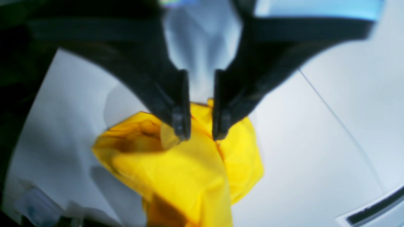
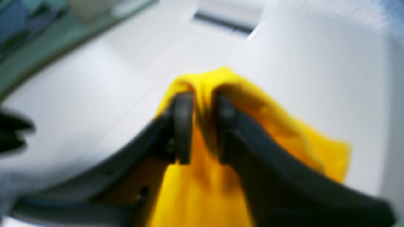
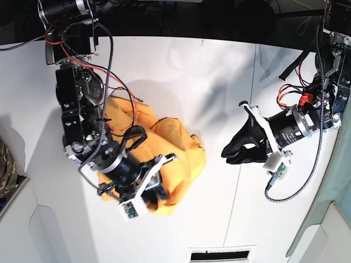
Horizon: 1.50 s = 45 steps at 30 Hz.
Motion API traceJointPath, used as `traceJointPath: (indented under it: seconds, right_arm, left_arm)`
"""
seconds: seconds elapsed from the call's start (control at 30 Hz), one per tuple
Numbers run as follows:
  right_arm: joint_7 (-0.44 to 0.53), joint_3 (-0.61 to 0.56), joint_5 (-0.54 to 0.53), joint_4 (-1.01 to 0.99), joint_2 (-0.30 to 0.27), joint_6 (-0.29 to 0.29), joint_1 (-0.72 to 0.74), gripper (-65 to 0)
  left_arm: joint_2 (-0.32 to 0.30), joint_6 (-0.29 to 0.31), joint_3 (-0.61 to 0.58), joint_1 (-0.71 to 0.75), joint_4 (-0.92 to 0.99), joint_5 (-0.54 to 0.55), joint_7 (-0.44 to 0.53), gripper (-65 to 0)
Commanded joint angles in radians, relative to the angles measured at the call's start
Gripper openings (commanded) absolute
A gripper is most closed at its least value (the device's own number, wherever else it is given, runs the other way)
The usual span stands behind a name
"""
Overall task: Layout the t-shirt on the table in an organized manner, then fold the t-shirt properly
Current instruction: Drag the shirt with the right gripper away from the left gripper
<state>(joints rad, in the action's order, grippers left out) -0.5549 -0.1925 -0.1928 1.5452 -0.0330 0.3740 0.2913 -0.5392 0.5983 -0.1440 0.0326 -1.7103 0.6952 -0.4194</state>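
Observation:
The orange-yellow t-shirt (image 3: 178,145) lies bunched in a heap on the white table (image 3: 219,71), left of centre. My right gripper (image 3: 162,181) is raised over the heap's near side. In the blurred right wrist view its fingers (image 2: 184,126) stand parted, with a ridge of the t-shirt (image 2: 284,126) rising between them. My left gripper (image 3: 227,153) hovers over bare table just right of the heap. In the left wrist view the left gripper (image 1: 202,137) is open with nothing between its fingers, and the t-shirt (image 1: 189,170) is crumpled beyond them.
A thin dark seam (image 3: 251,137) runs across the table right of the shirt. A camouflage cloth (image 3: 4,164) shows at the left edge, above a grey bin (image 3: 16,219). A dark slot (image 3: 222,255) sits at the near table edge. Cables hang from both arms.

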Motion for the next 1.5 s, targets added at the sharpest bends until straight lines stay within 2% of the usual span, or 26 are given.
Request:
traceJointPath:
  seconds: [0.0, 0.03, 0.07, 0.17, 0.3, 0.43, 0.53, 0.63, 0.83, 0.9, 1.03, 1.2, 1.27, 1.33, 1.43, 1.47]
  right_arm:
    - [0.024, -0.009, -0.010, -0.038, 0.003, -0.004, 0.021, -35.7]
    - [0.027, -0.015, -0.009, -0.089, 0.003, -0.004, 0.021, -28.6]
    - [0.027, -0.016, -0.005, -0.126, 0.002, -0.005, 0.021, -25.3]
    - [0.027, 0.009, -0.006, -0.156, 0.000, -0.043, 0.013, -25.1]
    - [0.034, 0.118, -0.006, -0.108, 0.000, -0.064, 0.005, -25.1]
    - [0.111, 0.245, -0.010, -0.112, 0.000, -0.064, 0.005, -25.1]
    - [0.188, 0.277, -0.004, -0.144, 0.000, -0.064, 0.006, -25.1]
    - [0.252, 0.275, 0.037, -0.238, 0.000, -0.064, 0.031, -25.1]
    - [0.412, 0.270, 0.051, -0.596, 0.000, -0.066, 0.171, -25.1]
    - [0.454, 0.269, 0.063, -0.692, 0.003, -0.059, 0.211, -25.1]
    - [0.454, 0.269, 0.063, -0.767, 0.029, 0.024, 0.237, -25.4]
    - [0.454, 0.269, 0.063, -0.766, 0.063, 0.034, 0.228, -25.4]
    - [0.454, 0.269, 0.066, -0.766, 0.064, 0.034, 0.226, -30.1]
    - [0.454, 0.269, 0.066, -0.767, 0.064, 0.033, 0.226, -42.2]
    - [0.468, 0.269, 0.066, -0.766, 0.064, 0.033, 0.227, -65.0]
    - [0.482, 0.269, 0.066, -0.766, 0.064, 0.034, 0.227, -65.0]
  left_arm:
    - [0.002, 0.005, 0.008, -0.016, 0.008, 0.018, 0.026, -43.2]
    - [0.014, 0.005, 0.008, -0.016, 0.032, 0.017, 0.026, -40.8]
    - [0.026, 0.005, 0.008, -0.017, 0.055, 0.016, 0.029, -39.4]
    - [0.051, 0.005, 0.008, -0.025, 0.123, -0.031, 0.069, -39.1]
    - [0.060, 0.005, 0.008, -0.035, 0.178, -0.044, 0.103, -39.1]
    - [0.060, 0.005, 0.008, -0.036, 0.179, -0.045, 0.101, -39.1]
    - [0.060, 0.005, 0.008, -0.035, 0.179, -0.045, 0.101, -39.1]
    - [0.060, 0.004, 0.008, -0.035, 0.179, -0.043, 0.101, -39.1]
    - [0.060, 0.005, 0.008, -0.035, 0.179, -0.042, 0.101, -39.1]
    - [0.060, 0.005, 0.008, -0.035, 0.179, -0.043, 0.098, -39.1]
    - [0.060, 0.004, 0.008, -0.035, 0.179, -0.042, 0.090, -39.1]
    - [0.060, 0.005, 0.008, -0.035, 0.179, -0.042, 0.090, -39.1]
    - [0.060, 0.004, 0.008, -0.035, 0.179, -0.042, 0.090, -39.1]
    - [0.060, 0.004, 0.008, -0.035, 0.179, -0.042, 0.090, -39.1]
    - [0.060, 0.004, 0.008, -0.035, 0.179, -0.042, 0.090, -39.1]
    - [0.060, 0.004, 0.008, -0.035, 0.179, -0.042, 0.090, -39.1]
